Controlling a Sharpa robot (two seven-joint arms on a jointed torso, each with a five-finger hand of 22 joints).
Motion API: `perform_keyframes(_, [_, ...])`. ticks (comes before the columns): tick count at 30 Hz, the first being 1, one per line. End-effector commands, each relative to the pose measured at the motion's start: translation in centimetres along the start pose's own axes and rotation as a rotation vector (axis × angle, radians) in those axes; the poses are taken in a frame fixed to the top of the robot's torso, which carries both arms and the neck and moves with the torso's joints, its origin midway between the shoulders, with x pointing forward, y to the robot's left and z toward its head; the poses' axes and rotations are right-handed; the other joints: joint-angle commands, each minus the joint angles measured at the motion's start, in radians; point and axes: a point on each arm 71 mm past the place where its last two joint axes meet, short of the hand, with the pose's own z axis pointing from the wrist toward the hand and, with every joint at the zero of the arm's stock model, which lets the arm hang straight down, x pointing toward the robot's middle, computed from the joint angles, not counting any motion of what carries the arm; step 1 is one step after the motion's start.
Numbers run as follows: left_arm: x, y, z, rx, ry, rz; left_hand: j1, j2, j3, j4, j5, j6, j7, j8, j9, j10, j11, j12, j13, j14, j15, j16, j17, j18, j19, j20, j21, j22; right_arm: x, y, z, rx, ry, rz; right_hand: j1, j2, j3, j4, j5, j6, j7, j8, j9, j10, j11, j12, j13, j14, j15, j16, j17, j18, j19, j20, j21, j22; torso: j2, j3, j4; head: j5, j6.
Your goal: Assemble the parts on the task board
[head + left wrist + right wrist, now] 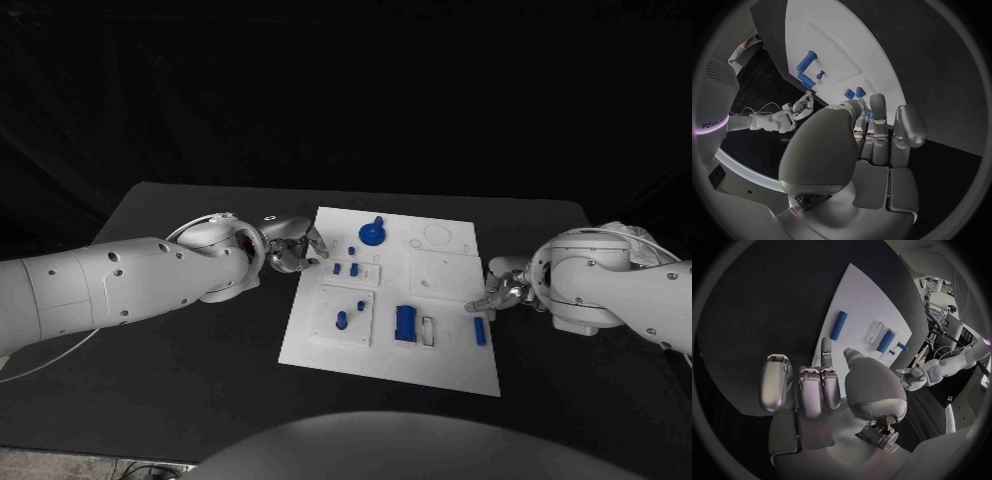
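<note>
Head view: both silver hands, left [293, 250] and right [498, 293], empty beside the flat white board [433, 360].

Task board [447, 355] at the table's [173, 400] centre, knobbed part [372, 233] on it toward 11 o'clock, bar part [480, 331] toward 4, left hand [293, 250] at its 9 o'clock edge, right hand [500, 290] at 3.

Left hand [293, 250] empty, fingers loosely curled, right hand [499, 291] empty, fingers partly extended, both arms reaching inward
</note>
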Motion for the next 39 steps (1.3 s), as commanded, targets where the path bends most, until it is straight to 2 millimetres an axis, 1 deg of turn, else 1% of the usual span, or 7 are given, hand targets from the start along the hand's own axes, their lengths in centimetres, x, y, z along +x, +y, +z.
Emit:
perform_keyframes(1, [0.0,-0.2,0.1,0.005,-0.004,-0.005,0.006,0.004,0.006,-0.002,0.003,0.000,0.002,0.004,0.001,0.004,-0.001,-0.005,-0.001,-0.005,0.002,-0.005,0.000,0.006,-0.001,0.002,0.002,0.153,0.5,-0.1,0.2,0.012,0.026,-0.009,0.002,0.001,-0.002,-0.008,-0.003,-0.001,0.000,-0.010,0.006,0.102,-0.007,0.004,0.263,0.104,-0.005,0.003,0.263,-0.001,-0.004,-0.006,-0.010,0.171,0.000,0.0001,-0.0015,0.004,0.000])
perform_keyframes(10, [0.0,-0.1,0.0,0.001,0.000,-0.006,0.006,0.004,0.006,-0.002,0.003,0.000,0.002,0.004,0.001,0.004,-0.001,-0.005,-0.001,-0.005,0.002,-0.005,0.000,0.006,-0.001,0.002,0.002,0.153,1.1,-0.1,0.6,0.014,0.033,-0.007,0.021,0.003,0.007,-0.031,0.022,-0.009,0.003,-0.029,0.025,0.102,-0.004,0.004,0.263,0.104,-0.003,0.003,0.263,0.005,-0.016,-0.005,-0.041,0.162,0.001,-0.0008,-0.0031,0.005,0.000])
perform_keyframes(19, [0.0,-0.1,0.0,0.001,0.004,-0.006,0.006,0.004,0.006,-0.002,0.003,0.000,0.002,0.004,0.001,0.004,-0.001,-0.005,-0.001,-0.005,0.002,-0.005,0.000,0.006,-0.001,0.002,0.002,0.153,2.0,0.1,1.0,0.010,0.044,0.002,0.033,0.003,0.013,-0.046,0.028,-0.008,0.004,-0.037,0.039,0.102,-0.004,0.004,0.263,0.104,-0.002,0.003,0.263,0.008,-0.023,-0.004,-0.059,0.157,0.000,-0.0013,-0.0021,0.005,0.000])
perform_keyframes(24, [0.0,-0.1,0.0,-0.001,0.004,-0.006,0.006,0.004,0.006,-0.002,0.003,0.000,0.002,0.004,0.001,0.004,-0.001,-0.005,-0.001,-0.005,0.002,-0.005,0.000,0.006,-0.001,0.002,0.002,0.153,2.4,0.0,1.2,0.008,0.045,0.019,0.063,0.012,0.031,-0.073,0.035,-0.006,0.001,-0.042,0.058,0.102,-0.006,0.004,0.263,0.104,-0.004,0.003,0.263,0.010,-0.025,-0.005,-0.069,0.154,-0.001,-0.0010,-0.0019,0.006,0.000])
perform_keyframes(26, [0.0,-0.1,0.0,-0.001,0.005,-0.006,0.006,0.004,0.006,-0.002,0.003,0.000,0.002,0.004,0.001,0.004,-0.001,-0.005,-0.001,-0.005,0.002,-0.005,0.000,0.006,-0.001,0.002,0.002,0.153,2.5,0.0,1.3,0.007,0.047,0.026,0.078,0.014,0.043,-0.087,0.075,-0.008,0.000,-0.045,0.068,0.102,-0.007,0.004,0.263,0.104,-0.005,0.003,0.263,0.011,-0.027,-0.006,-0.076,0.152,-0.001,-0.0008,-0.0020,0.007,0.000])
perform_keyframes(34, [0.0,0.0,-0.1,-0.002,0.005,-0.006,0.005,0.004,0.006,-0.001,0.003,-0.001,0.002,0.004,0.001,0.006,0.000,-0.005,-0.001,-0.005,0.002,-0.005,-0.002,0.007,-0.001,0.002,0.000,0.152,2.9,-0.1,1.4,0.003,0.048,0.044,0.123,0.011,0.096,-0.138,0.160,-0.013,-0.005,-0.054,0.104,0.102,-0.011,0.004,0.263,0.104,-0.009,0.003,0.263,0.013,-0.029,-0.010,-0.090,0.150,-0.001,-0.0010,-0.0029,0.007,0.000])
perform_keyframes(39, [0.0,-0.1,0.0,-0.003,0.007,-0.007,0.005,0.004,0.006,-0.002,0.003,-0.002,0.002,0.003,0.001,0.007,0.001,-0.005,-0.001,-0.005,0.002,-0.005,-0.002,0.007,-0.002,0.002,0.000,0.152,3.1,-0.1,1.5,0.002,0.053,0.054,0.154,-0.007,0.153,-0.185,0.265,-0.019,-0.004,-0.059,0.132,0.102,-0.012,0.004,0.263,0.101,-0.011,-0.003,0.255,0.015,-0.032,-0.012,-0.104,0.147,-0.001,-0.0010,-0.0024,0.006,0.000])
